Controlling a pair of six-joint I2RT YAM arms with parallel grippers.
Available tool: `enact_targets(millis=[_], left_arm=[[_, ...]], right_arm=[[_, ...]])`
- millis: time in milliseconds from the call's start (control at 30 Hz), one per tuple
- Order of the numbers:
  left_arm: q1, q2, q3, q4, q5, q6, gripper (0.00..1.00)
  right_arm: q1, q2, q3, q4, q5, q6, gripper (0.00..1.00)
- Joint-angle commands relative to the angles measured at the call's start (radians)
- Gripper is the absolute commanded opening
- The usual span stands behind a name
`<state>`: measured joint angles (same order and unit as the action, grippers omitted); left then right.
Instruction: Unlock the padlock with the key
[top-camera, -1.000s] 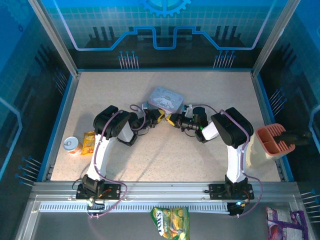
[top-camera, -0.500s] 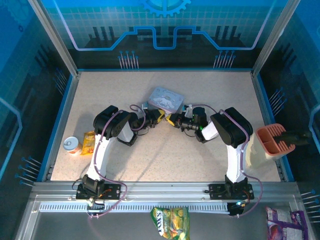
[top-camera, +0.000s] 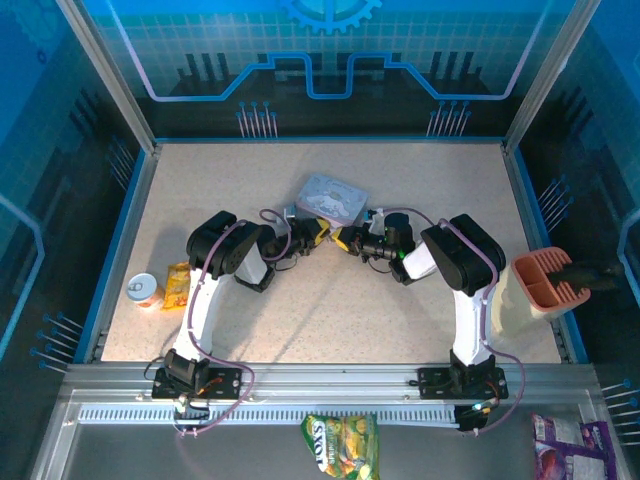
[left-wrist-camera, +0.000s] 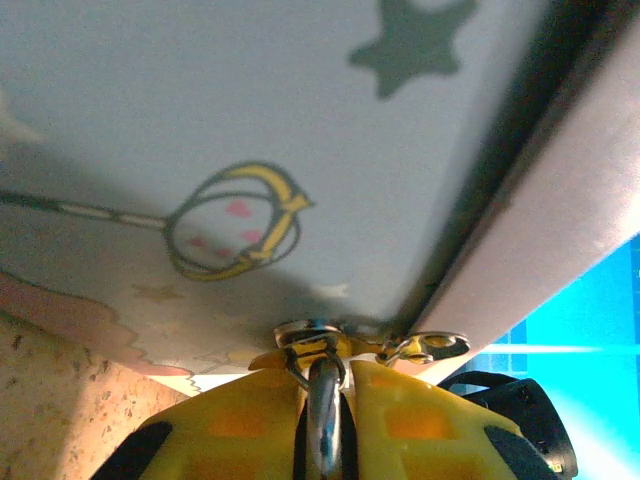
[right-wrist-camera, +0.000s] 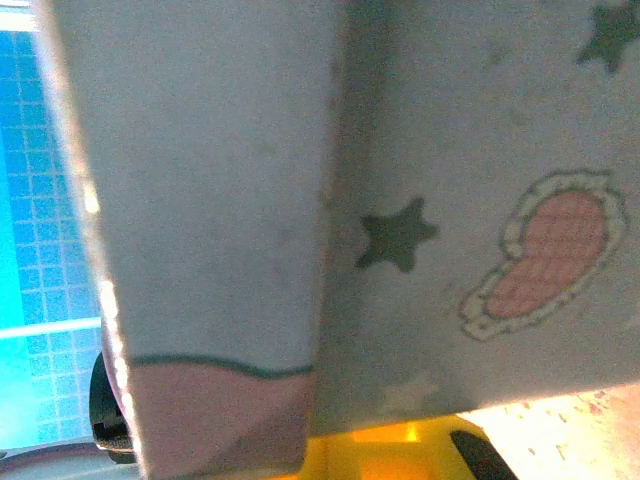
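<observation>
The left gripper (left-wrist-camera: 325, 378) is nearly closed on what seems the padlock (left-wrist-camera: 322, 412), pinching its thin silver shackle just beside the tin (left-wrist-camera: 300, 120). The right gripper (top-camera: 343, 239) is fully closed, its load hidden. Tiny, rigid and likely slick, the lock wants holding by its body.

Reaching inward from either side, almost tip to tip.
Bowed out at the elbows in mirror image, left arm (top-camera: 205, 300) and right arm (top-camera: 467, 320); wrists low and level; pinching a thin silver part (left-wrist-camera: 324, 405) in the left gripper (top-camera: 322, 232); clamped fully closed at the right gripper (top-camera: 340, 238).
</observation>
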<state>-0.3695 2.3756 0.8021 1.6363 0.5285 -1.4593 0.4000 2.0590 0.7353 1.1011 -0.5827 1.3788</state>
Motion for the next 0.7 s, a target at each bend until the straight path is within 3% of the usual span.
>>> enact_targets(millis=[0, 467, 667], left_arm=[[-0.032, 0.143, -0.107, -0.236, 0.076, 0.035, 0.00], [-0.039, 0.143, -0.106, -0.236, 0.075, 0.041, 0.00], [-0.050, 0.142, -0.103, -0.236, 0.076, 0.036, 0.00]], right_arm=[[0.000, 0.028, 0.033, 0.038, 0.012, -0.026, 0.00], [-0.003, 0.010, 0.097, -0.051, 0.043, -0.080, 0.00], [0.032, 0.018, 0.088, -0.001, 0.124, -0.064, 0.00]])
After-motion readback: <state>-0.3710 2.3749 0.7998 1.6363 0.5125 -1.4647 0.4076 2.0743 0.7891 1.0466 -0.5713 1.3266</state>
